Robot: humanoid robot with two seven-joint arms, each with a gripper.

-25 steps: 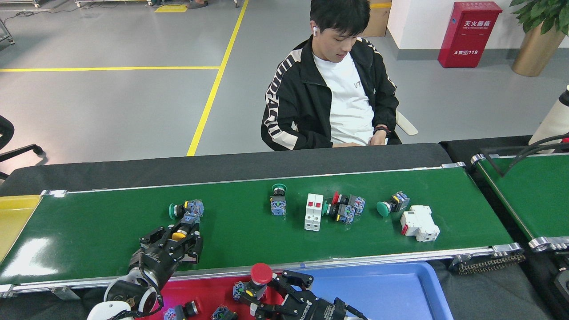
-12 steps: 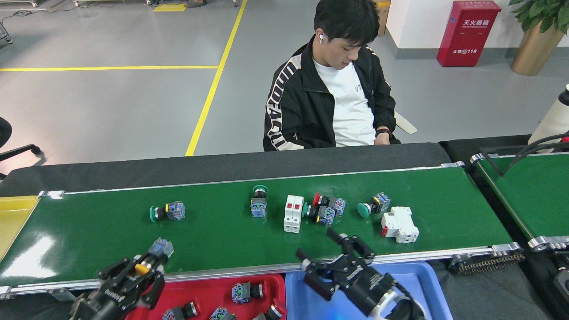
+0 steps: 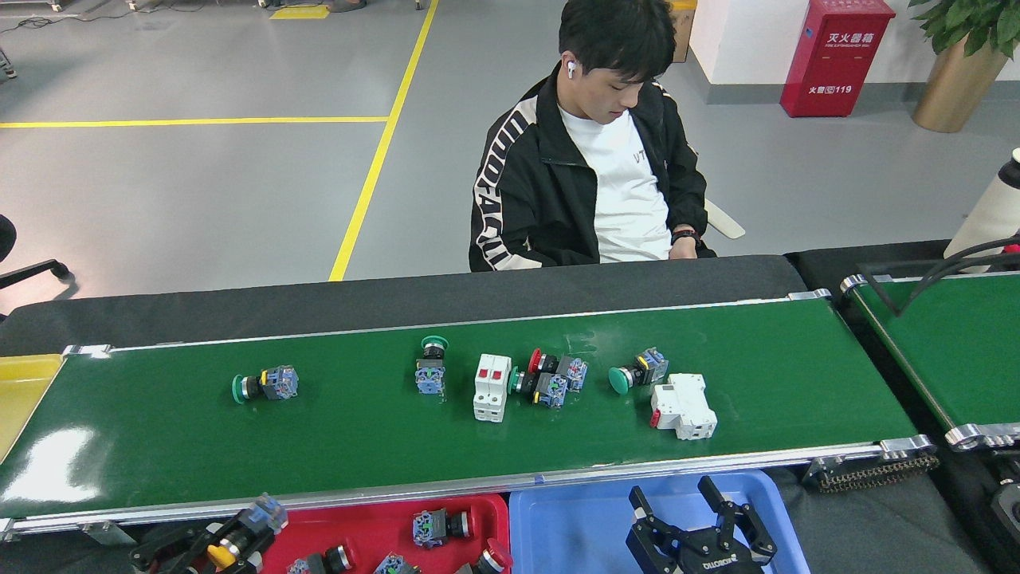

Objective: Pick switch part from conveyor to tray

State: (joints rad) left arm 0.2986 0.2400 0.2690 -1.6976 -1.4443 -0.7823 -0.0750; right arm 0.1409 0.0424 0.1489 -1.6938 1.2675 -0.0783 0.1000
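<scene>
The conveyor [image 3: 159, 446] runs across the middle of the head view. On it lie a green-capped switch part [image 3: 265, 385], an upright green-capped one [image 3: 431, 368], a red and green pair [image 3: 550, 379] and a green mushroom-capped one [image 3: 637, 372]. Two white breakers [image 3: 492, 387] [image 3: 683, 406] lie among them. My left gripper [image 3: 231, 540] is at the bottom left, just in front of the belt's front rail, shut on a yellow-button switch part [image 3: 267, 512]. Beside it, the red tray [image 3: 374, 510] holds several switch parts. My right gripper [image 3: 689, 504] stands open over the blue tray [image 3: 574, 518], holding nothing.
A person [image 3: 598, 175] sits behind the conveyor at the black table edge. A second green belt [image 3: 956, 335] with black cables is at the right. A yellow bin [image 3: 24, 391] sits at the belt's left end.
Every part on the belt has shifted left. My left gripper drew back off the belt toward the bottom left with the yellow-button switch part. My right gripper pulled back from the belt's front rail, over the blue tray.
</scene>
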